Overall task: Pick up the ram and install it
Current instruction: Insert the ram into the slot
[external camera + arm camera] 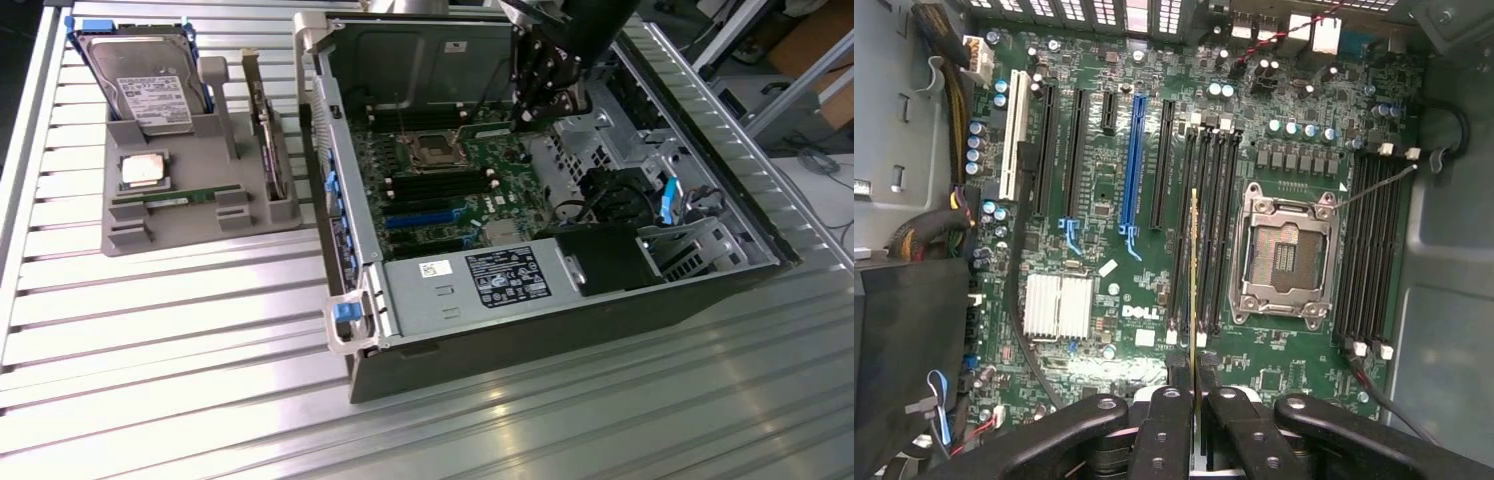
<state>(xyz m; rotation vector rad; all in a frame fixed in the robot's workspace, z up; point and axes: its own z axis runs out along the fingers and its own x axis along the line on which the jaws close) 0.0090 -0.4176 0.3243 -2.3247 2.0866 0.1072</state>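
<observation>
The gripper is down inside the open computer case, and its black jaws are pressed together on the ram. In the wrist view the ram shows edge-on, a thin stick with a gold-colored edge running out from between the jaws. It hangs over the long black memory slots just beside the silver processor socket. I cannot tell if it touches a slot.

The case has tall metal walls on all sides, so the room to move is mostly up and down. In the exterior view the black arm comes in from above, near the far wall of the case.

The motherboard is flat and green, with lots of small round parts sticking up. A long blue slot and black slots lie in rows beside the memory slots. A ribbed silver block sits near them. Black cables curl along the edges of the board.

In the exterior view, a gray power box with a label fills the near end of the case.

A gray holder tray sits on the ridged metal table, to the exterior view's left of the case. It holds a shiny hard drive standing up, a square silver chip, and a second green ram stick lying flat.
</observation>
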